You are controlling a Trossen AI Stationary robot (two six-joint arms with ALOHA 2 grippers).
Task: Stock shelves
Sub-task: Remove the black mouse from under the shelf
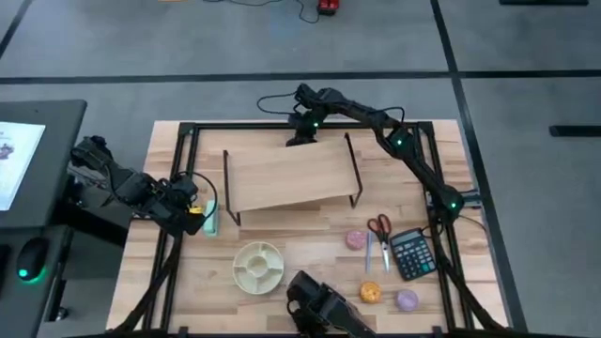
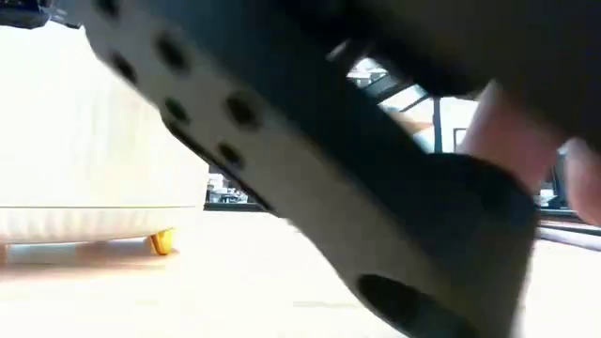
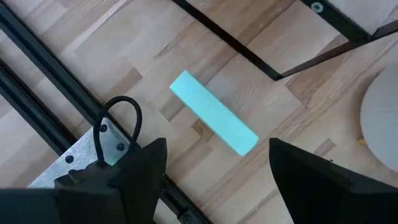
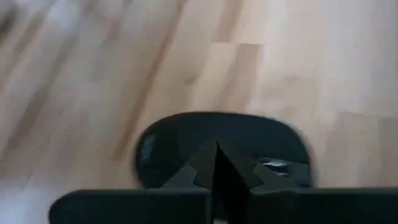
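While the shelf (image 1: 291, 176) lies long axis left-right, left hand (image 3: 214, 162) wide open, empty, right hand (image 4: 217, 165) shut.

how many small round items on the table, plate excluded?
3, all right of the plate: pink one beside the scissors, orange one and purple one near the front edge. More may hide under the shelf.

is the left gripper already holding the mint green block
No. In the left wrist view the mint green block lies flat on the wooden table, apart from the open left gripper, whose fingers hover short of it.
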